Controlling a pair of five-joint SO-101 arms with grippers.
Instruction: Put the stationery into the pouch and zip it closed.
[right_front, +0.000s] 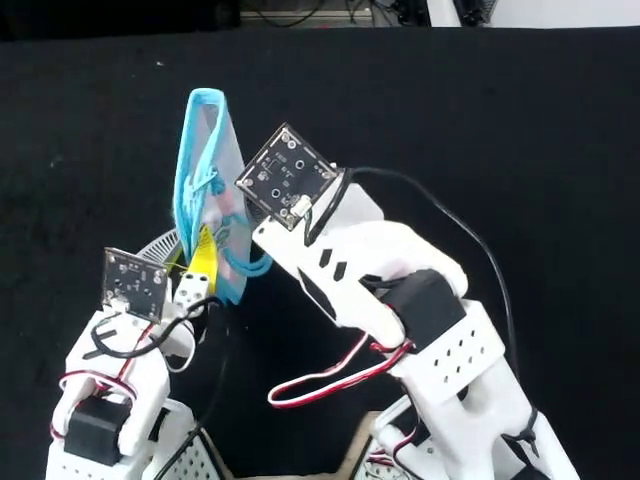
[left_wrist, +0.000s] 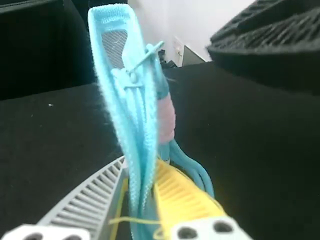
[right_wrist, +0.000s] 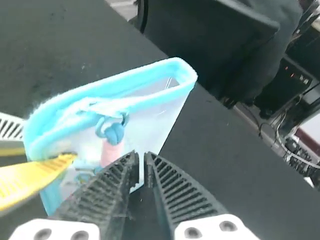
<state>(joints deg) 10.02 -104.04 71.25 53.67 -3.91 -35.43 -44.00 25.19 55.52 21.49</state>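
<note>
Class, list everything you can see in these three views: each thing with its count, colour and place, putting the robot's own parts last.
pouch: one, light blue with a clear side, held upright over the table
cord: one, blue, knotted, hanging at the pouch's zip edge
pink item: one, pink, round the cord outside the pouch, in front of its clear side
table: one, black, under everything
left gripper: one, a grey and a yellow finger, clamped on the pouch's lower end
right gripper: one, black, jaws almost together at the pouch's clear side

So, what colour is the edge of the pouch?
Light blue. The pouch edge shows best in the left wrist view.
</note>
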